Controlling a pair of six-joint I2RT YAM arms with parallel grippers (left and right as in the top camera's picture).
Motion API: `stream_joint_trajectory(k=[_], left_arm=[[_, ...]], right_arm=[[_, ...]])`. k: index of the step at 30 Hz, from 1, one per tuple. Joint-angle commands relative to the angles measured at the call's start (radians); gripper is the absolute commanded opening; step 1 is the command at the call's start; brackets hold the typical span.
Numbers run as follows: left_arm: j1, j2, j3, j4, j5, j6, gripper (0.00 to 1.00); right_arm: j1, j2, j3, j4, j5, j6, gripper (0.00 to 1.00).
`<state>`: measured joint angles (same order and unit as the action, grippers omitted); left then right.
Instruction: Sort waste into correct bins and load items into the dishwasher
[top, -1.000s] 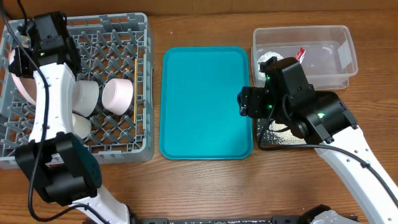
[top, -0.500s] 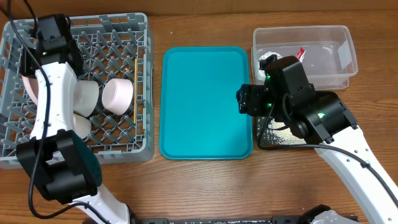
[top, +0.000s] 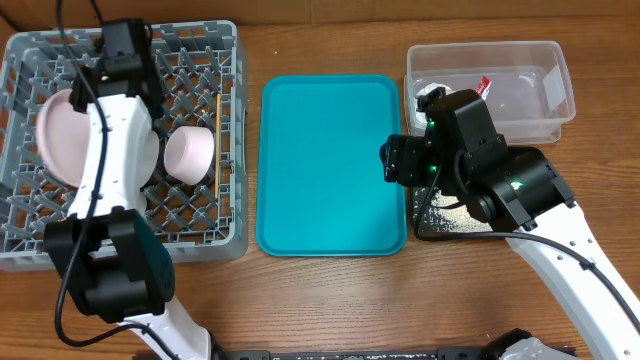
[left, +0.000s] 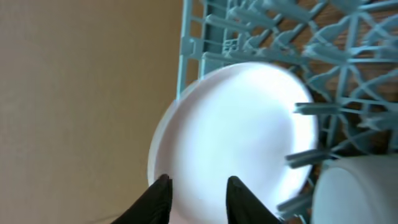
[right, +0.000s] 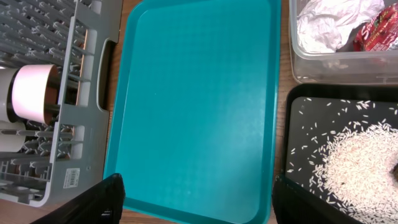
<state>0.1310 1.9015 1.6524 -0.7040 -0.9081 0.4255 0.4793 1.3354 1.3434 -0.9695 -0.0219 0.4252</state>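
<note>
Now, the round white-pinkish plate (top: 58, 135) stands on edge in the left part of the large square grey plastic dish rack (top: 200, 240). It is propped among the upright tines, which I judge is what keeps it from dropping flat.

Your left gripper (left: 199, 182) sits over the plate's far edge with its fingers a little apart. Both fingers show in front of the plate's face and nothing lies between them, though the wrist view is blurred and I cannot tell whether a tip touches the rim.

Near the plate a small pale pink bowl (top: 190, 150) rests among the tines, and a thin wooden chopstick (top: 218, 140) lies along the rack's right wall.

Your right gripper (right: 199, 208) hovers above the flat teal tray (top: 333, 165), spread wide and holding nothing. The crinkled red wrapper (right: 373, 34) and white paper wad (right: 323, 28) lie in the clear plastic tub (top: 555, 95), and loose rice grains (right: 360, 162) cover the shallow black tray (right: 298, 124).
</note>
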Motion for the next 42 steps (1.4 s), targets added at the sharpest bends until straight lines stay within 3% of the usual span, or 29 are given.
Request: stream_joint_trajectory(k=[1, 3, 8, 15, 20, 22, 24, 26, 29, 42], left_arm=[[-0.045, 0.002, 0.003, -0.009, 0.008, -0.006, 0.36], [-0.07, -0.005, 0.004, -0.021, -0.007, -0.039, 0.42], [-0.121, -0.069, 0.011, -0.113, 0.007, -0.26, 0.54], [-0.141, -0.303, 0.063, -0.364, 0.459, -0.474, 0.54], [-0.141, -0.52, 0.074, -0.476, 0.708, -0.486, 0.5], [-0.141, -0.625, 0.074, -0.526, 0.734, -0.486, 0.68], [-0.141, -0.726, 0.074, -0.578, 0.737, -0.497, 1.0], [-0.141, -0.82, 0.074, -0.621, 0.738, -0.524, 1.0], [-0.141, -0.956, 0.074, -0.665, 0.748, -0.546, 1.0], [-0.141, -1.058, 0.072, -0.689, 0.816, -0.546, 1.0]], right_arm=[[-0.003, 0.002, 0.004, 0.002, 0.002, 0.001, 0.77], [-0.003, 0.002, 0.004, 0.0, 0.002, 0.0, 0.77], [-0.003, 0.002, 0.004, -0.009, 0.002, -0.006, 0.77], [-0.004, 0.002, 0.014, -0.001, 0.045, -0.021, 0.77], [-0.004, -0.006, 0.079, -0.002, 0.047, -0.09, 0.77], [-0.004, -0.018, 0.114, -0.001, 0.047, -0.116, 0.77], [-0.004, -0.036, 0.149, -0.002, 0.047, -0.135, 0.78], [-0.004, -0.057, 0.172, 0.0, 0.047, -0.139, 0.83], [-0.004, -0.093, 0.177, 0.006, 0.047, -0.138, 1.0], [-0.003, -0.079, 0.175, -0.069, 0.039, -0.138, 1.0]])
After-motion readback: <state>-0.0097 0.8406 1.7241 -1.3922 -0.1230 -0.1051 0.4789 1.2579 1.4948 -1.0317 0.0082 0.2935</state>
